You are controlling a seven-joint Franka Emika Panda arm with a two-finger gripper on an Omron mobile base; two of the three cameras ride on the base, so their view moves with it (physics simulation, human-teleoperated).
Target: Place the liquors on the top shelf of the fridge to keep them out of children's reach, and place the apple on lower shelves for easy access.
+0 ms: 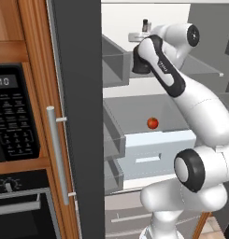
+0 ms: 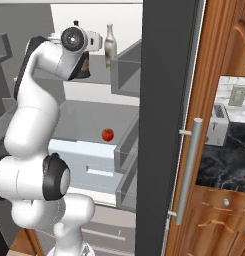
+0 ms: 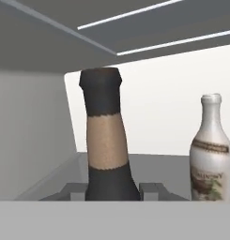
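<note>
Matte grey top shelf (image 3: 154, 164), glossy pale bottle (image 3: 209, 150), dark bottle (image 3: 105, 140) with rough tan band.

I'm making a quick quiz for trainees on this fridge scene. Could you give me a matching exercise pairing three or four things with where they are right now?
Things:
1. pale bottle
2. dark bottle
3. apple
4. gripper

Places or states:
A. on a lower shelf, above the light drawer
B. standing free on the top shelf
C. shut around a bottle
D. between the fingers, over the top shelf

Pairs: 1-B, 2-D, 3-A, 4-C
</note>
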